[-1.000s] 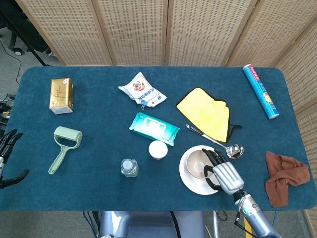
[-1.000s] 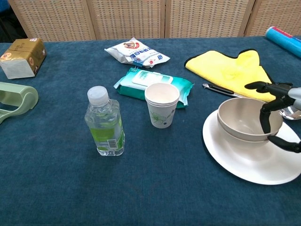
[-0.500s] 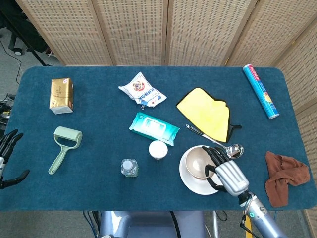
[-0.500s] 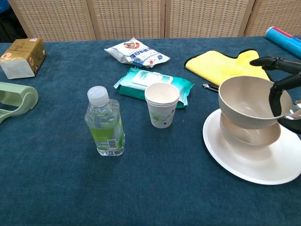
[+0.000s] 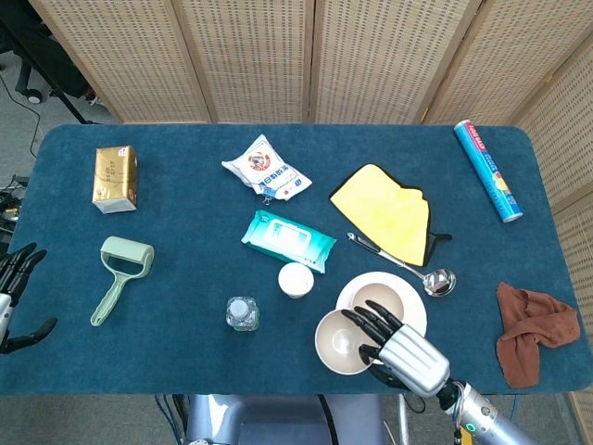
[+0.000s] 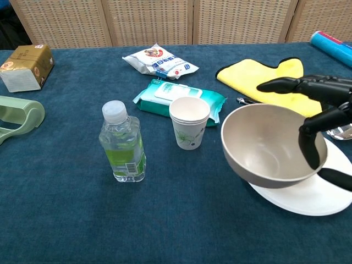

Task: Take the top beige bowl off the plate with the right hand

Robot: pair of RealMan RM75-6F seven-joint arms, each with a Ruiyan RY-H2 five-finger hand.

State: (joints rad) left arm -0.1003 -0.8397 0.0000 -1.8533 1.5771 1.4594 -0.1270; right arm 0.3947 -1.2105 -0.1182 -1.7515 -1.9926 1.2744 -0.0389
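Note:
My right hand (image 5: 400, 352) (image 6: 320, 118) grips a beige bowl (image 5: 340, 342) (image 6: 269, 145) by its rim, fingers inside and thumb under it. The bowl hangs in the air, to the left of the white plate (image 5: 412, 305) (image 6: 324, 195) and nearer the table's front edge. A second beige bowl (image 5: 380, 301) still sits on the plate in the head view; the chest view hides it behind the lifted one. My left hand (image 5: 13, 297) hovers open off the table's left edge, holding nothing.
A paper cup (image 5: 296, 279) (image 6: 189, 130) and a water bottle (image 5: 242, 313) (image 6: 122, 143) stand left of the bowl. A wipes pack (image 5: 288, 239), a yellow cloth (image 5: 386, 211), a metal spoon (image 5: 419, 272) and a brown rag (image 5: 529, 331) lie around the plate.
My right hand has lifted the top bowl off the plate and carried it left and toward the front edge. The lower bowl stayed on the plate. The left hand has barely moved.

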